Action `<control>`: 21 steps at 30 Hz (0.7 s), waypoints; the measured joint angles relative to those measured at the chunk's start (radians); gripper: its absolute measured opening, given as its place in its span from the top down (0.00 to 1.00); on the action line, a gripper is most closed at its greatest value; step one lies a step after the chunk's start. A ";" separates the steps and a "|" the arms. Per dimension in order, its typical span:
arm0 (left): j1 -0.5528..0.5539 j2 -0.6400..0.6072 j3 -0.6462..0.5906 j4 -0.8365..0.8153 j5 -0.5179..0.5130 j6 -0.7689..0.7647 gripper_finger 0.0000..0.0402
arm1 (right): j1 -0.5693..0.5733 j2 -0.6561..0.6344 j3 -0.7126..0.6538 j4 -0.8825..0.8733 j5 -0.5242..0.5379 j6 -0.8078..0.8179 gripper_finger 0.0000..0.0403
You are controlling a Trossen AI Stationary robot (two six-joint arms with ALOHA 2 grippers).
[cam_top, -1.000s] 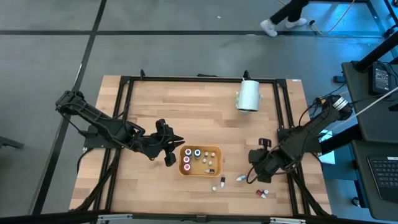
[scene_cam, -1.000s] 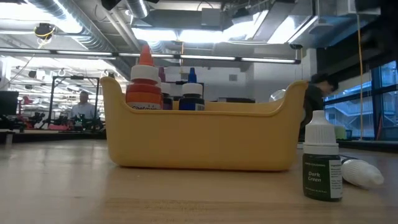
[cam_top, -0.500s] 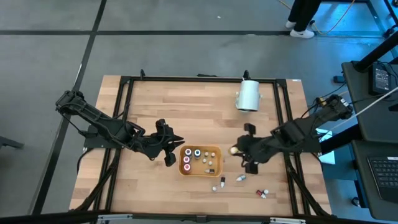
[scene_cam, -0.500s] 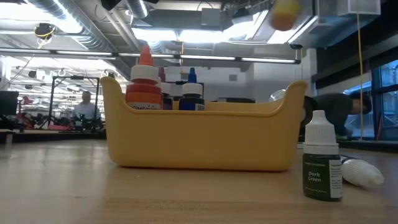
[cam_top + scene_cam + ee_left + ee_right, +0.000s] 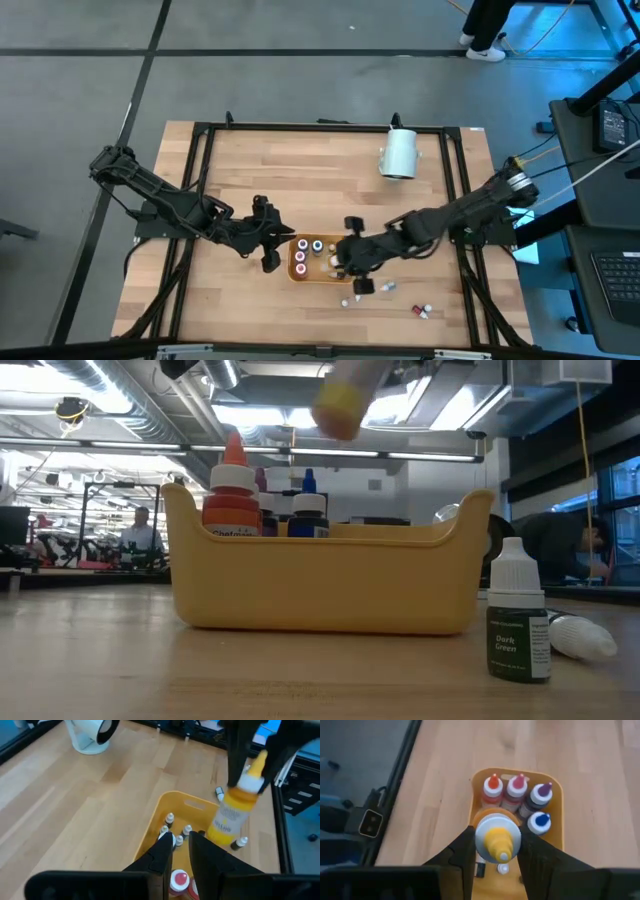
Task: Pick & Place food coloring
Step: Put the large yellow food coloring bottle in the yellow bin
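Observation:
My right gripper (image 5: pixel 353 258) hangs over the orange tray (image 5: pixel 346 240), shut on a yellow food coloring bottle (image 5: pixel 227 817) that also shows blurred high in the low view (image 5: pixel 343 398). Several small bottles with red, pink, purple and blue caps (image 5: pixel 520 790) stand upright in the tray. Loose bottles rest on the table near the tray (image 5: pixel 357 293), (image 5: pixel 388 287), (image 5: pixel 423 311). A "Dark Green" bottle (image 5: pixel 518 625) stands upright on its base. My left gripper (image 5: pixel 182 842) waits at the tray's left end, its fingers a narrow gap apart, touching nothing. My right gripper pinches the yellow bottle between its two fingers at the white collar under the cap (image 5: pixel 248 782). The fingers (image 5: pixel 235 750) come from above, pointing down. The bottle is lifted clear above the tray, cap up, hanging slightly tilted below the fingers.
A large white cylinder (image 5: pixel 399 153) lies near the table's far edge. A black frame (image 5: pixel 200 180) borders the table. Bare wood lies between the cylinder and the tray. A person (image 5: pixel 140 525) shows in the room beyond.
My right gripper has risen from the loose bottles at the near right and travelled toward the table's left, carrying the yellow bottle lifted clear. It now hangs over the tray. The loose bottles and the tray have stayed in place.

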 joint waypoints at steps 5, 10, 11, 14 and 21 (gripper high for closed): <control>0.000 0.000 0.000 0.000 0.058 0.000 0.85 | -0.017 0.141 0.151 -0.151 -0.007 -0.009 0.71; 0.000 0.000 0.000 0.000 0.111 -0.010 0.85 | -0.037 0.249 0.222 -0.191 0.004 -0.001 0.71; 0.000 0.000 0.000 0.000 0.117 -0.011 0.85 | -0.041 0.268 0.232 -0.191 0.004 -0.001 0.71; 0.000 0.000 0.000 0.000 0.121 -0.011 0.85 | -0.052 0.315 0.255 -0.192 -0.003 -0.001 0.71; 0.000 0.000 0.000 0.000 0.122 -0.009 0.85 | -0.068 0.363 0.261 -0.193 -0.018 0.000 0.71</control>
